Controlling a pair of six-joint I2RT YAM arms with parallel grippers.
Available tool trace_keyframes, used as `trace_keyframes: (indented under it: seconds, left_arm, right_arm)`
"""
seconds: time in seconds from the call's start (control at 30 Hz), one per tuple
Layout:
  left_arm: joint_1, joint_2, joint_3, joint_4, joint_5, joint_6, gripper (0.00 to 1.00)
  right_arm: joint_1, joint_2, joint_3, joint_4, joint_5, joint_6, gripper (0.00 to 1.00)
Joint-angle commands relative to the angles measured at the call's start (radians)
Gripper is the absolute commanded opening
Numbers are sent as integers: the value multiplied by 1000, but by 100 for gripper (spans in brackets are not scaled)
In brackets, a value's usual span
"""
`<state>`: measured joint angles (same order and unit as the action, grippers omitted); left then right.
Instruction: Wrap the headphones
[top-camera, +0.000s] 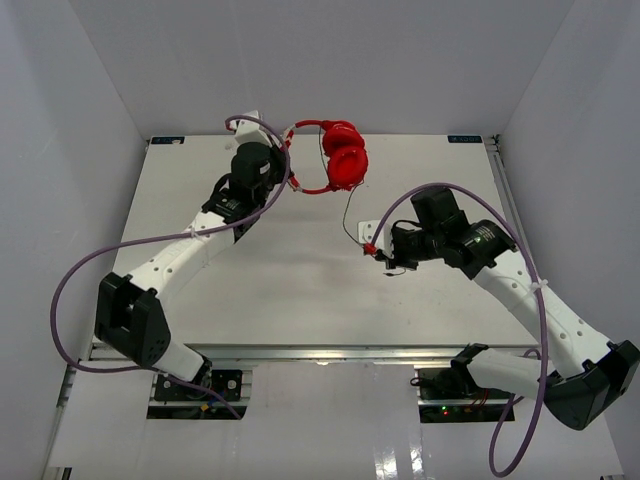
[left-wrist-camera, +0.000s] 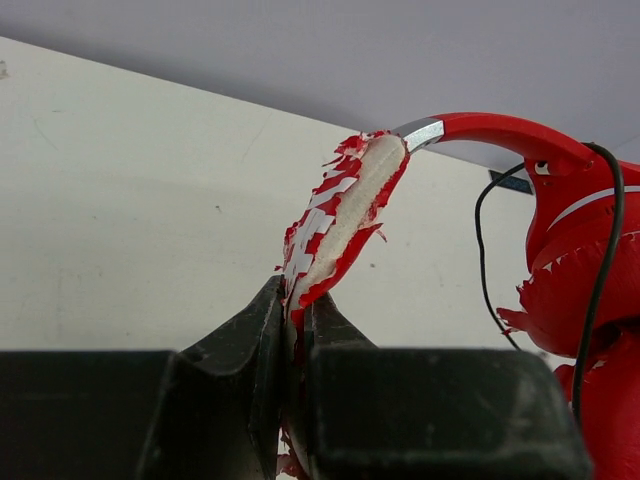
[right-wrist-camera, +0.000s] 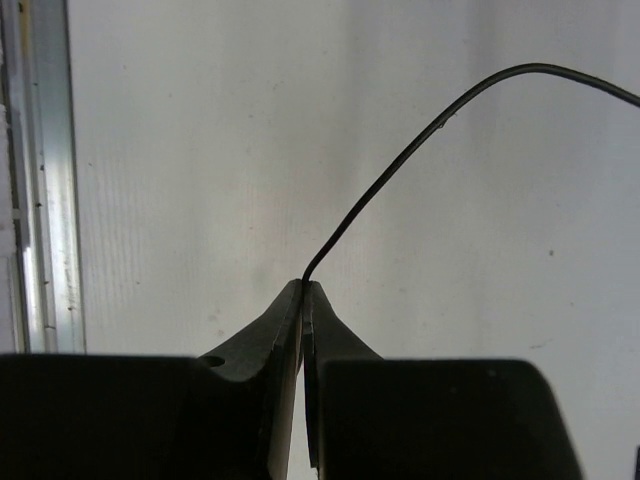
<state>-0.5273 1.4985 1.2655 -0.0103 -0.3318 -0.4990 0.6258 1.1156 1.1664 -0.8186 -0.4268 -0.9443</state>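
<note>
The red headphones (top-camera: 344, 157) hang near the far edge of the table, cups folded together. My left gripper (top-camera: 287, 170) is shut on their peeling red-and-white headband (left-wrist-camera: 340, 225), which rises from between the jaws toward the red cup (left-wrist-camera: 585, 270) at right. A thin dark cable (top-camera: 349, 215) runs down from the cups to my right gripper (top-camera: 372, 248), which is shut on it near a small dark plug end. In the right wrist view the cable (right-wrist-camera: 420, 150) curves up and right out of the closed jaw tips (right-wrist-camera: 304, 287).
Purple robot cables (top-camera: 95, 270) loop beside both arms. White walls enclose the white table (top-camera: 290, 290) on three sides. A metal rail (right-wrist-camera: 45, 180) runs along the table's edge in the right wrist view.
</note>
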Motion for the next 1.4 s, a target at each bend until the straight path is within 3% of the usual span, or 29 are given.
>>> trace_keyframes:
  seconds: [0.0, 0.2, 0.4, 0.67, 0.93, 1.2, 1.3, 1.37]
  left_arm:
    - [-47, 75, 31, 84, -48, 18, 0]
    - [-79, 170, 80, 83, -64, 45, 0]
    - [-104, 202, 36, 94, -40, 75, 0]
    - [-129, 95, -147, 159, 98, 133, 0]
    - [-169, 17, -289, 221, 193, 117, 0]
    - [-246, -45, -341, 229, 283, 128, 0]
    - [-253, -91, -369, 228, 221, 125, 0]
    - [-252, -121, -378, 222, 168, 125, 0]
  right_arm:
    - [9, 14, 83, -19, 100, -54, 8]
    - [27, 1, 51, -4, 179, -80, 8]
    - [31, -25, 28, 36, 290, -107, 8]
    - [10, -26, 62, 119, 457, -117, 8]
    - [-44, -13, 92, 156, 465, -86, 8]
    - [-98, 15, 104, 172, 406, -46, 8]
    - [-137, 8, 105, 122, 230, -26, 8]
    - [-164, -7, 92, 53, 90, -55, 15]
